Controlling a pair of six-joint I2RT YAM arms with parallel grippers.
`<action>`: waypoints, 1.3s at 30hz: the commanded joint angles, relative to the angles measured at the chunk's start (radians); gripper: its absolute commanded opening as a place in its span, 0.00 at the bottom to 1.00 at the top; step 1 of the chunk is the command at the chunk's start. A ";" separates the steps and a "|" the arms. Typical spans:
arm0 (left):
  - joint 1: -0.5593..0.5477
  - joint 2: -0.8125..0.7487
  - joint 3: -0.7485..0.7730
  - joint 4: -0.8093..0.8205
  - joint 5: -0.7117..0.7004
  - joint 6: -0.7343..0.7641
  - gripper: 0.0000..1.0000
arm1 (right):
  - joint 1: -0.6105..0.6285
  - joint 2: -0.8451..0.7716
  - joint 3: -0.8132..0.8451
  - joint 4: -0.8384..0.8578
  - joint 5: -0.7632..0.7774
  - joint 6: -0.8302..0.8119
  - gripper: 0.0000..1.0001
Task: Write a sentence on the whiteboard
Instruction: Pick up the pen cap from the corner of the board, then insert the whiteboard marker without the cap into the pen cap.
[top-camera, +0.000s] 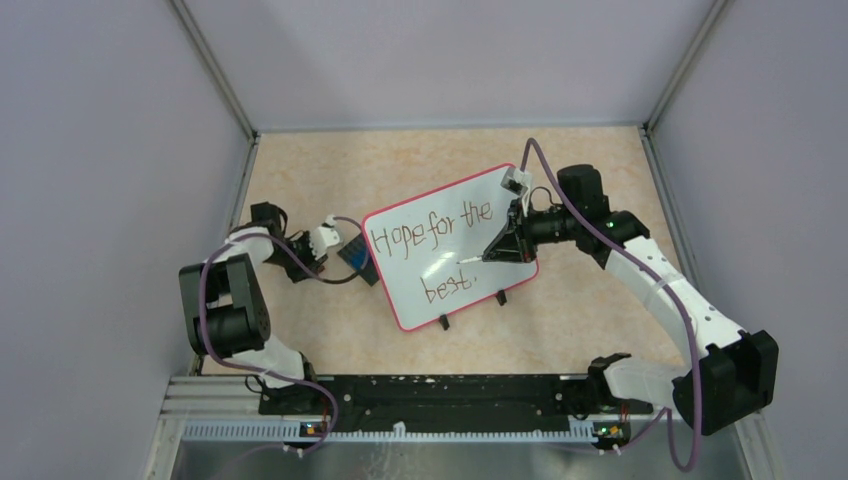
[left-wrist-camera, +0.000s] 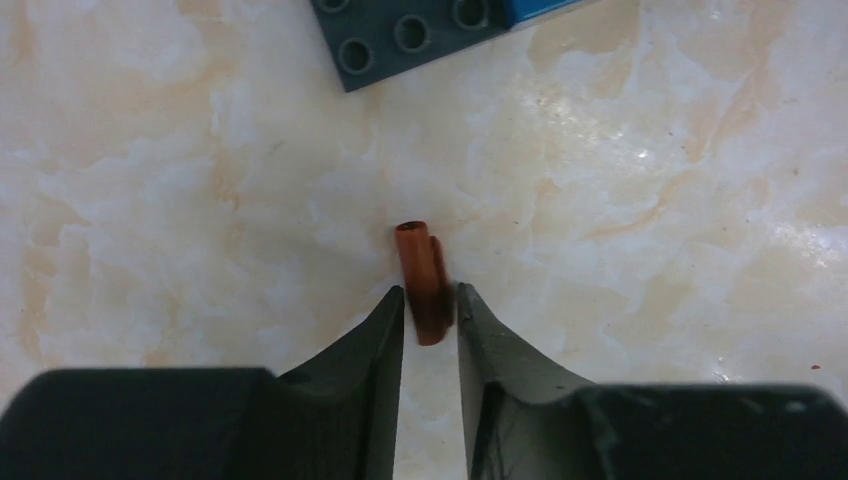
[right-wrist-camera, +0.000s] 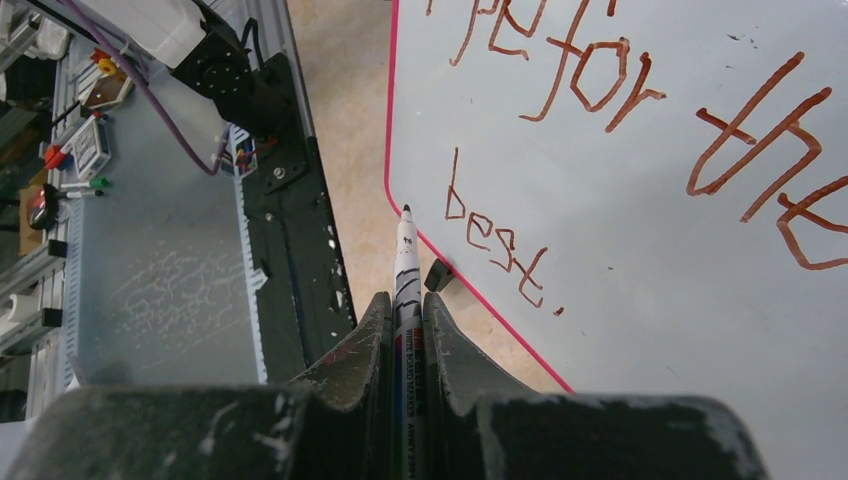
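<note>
Sentence (right-wrist-camera: 590, 90) partly outside right-wrist view.

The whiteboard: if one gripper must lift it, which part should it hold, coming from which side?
Probably the near edge of the whiteboard, between its two black feet, from the robot's side: the board is thin, so only its rim fits a gripper; the dark block crowds its left edge.
</note>
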 joint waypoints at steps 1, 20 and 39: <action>-0.004 -0.005 -0.114 0.003 -0.082 0.082 0.24 | -0.009 -0.003 0.010 0.013 0.000 -0.016 0.00; 0.026 -0.141 0.460 -0.334 0.103 -0.351 0.00 | -0.054 -0.024 0.045 0.025 -0.031 0.031 0.00; -0.728 -0.141 0.976 -0.451 -0.017 -0.701 0.00 | -0.256 -0.042 -0.002 0.150 -0.173 0.172 0.00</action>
